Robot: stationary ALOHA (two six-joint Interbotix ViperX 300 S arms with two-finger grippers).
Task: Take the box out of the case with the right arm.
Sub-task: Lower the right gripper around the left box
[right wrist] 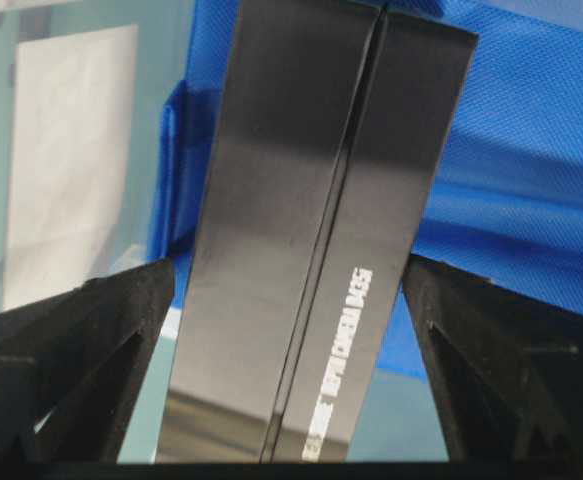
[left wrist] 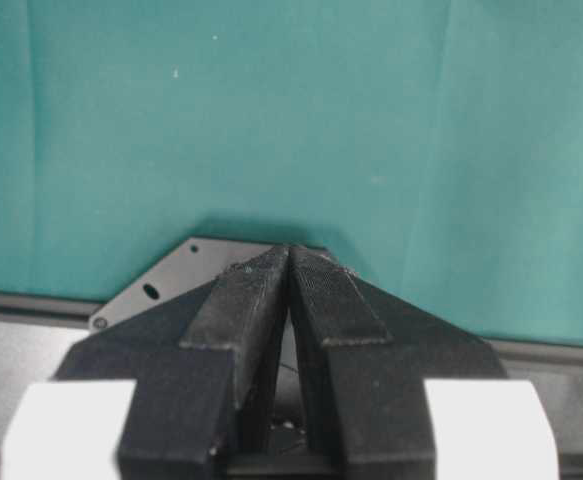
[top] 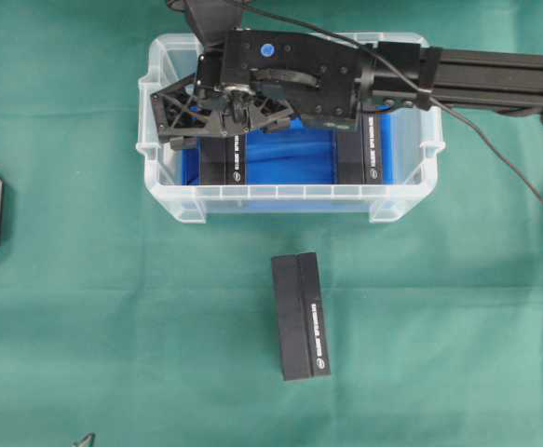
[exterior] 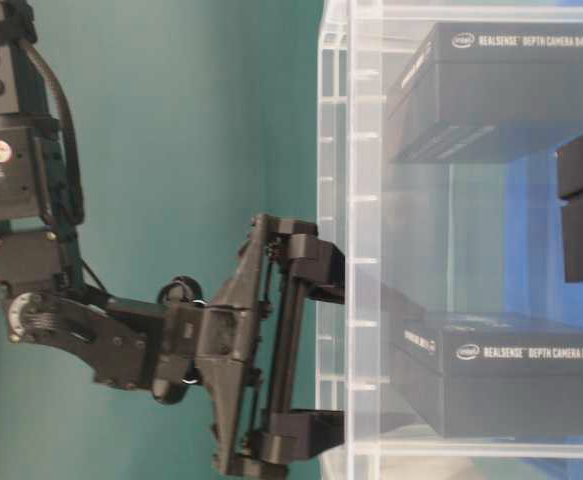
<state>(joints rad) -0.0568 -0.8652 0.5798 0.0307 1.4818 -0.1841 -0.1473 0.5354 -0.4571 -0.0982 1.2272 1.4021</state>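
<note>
The clear case with the blue bottom sits on the green table. Two black boxes are inside it. One box stands by the left side of the case, and the other box is near the right side. A third black box lies on the table outside, just in front of the case.

The right arm reaches in from the right, over the case. Its gripper hangs down over the left box, with the jaws wide apart. In the right wrist view one finger is on each side of that box (you can see a small gap on both sides, so it is not squeezing yet).

The left gripper is over bare green table, with its two fingers pressed together and nothing between them.
</note>
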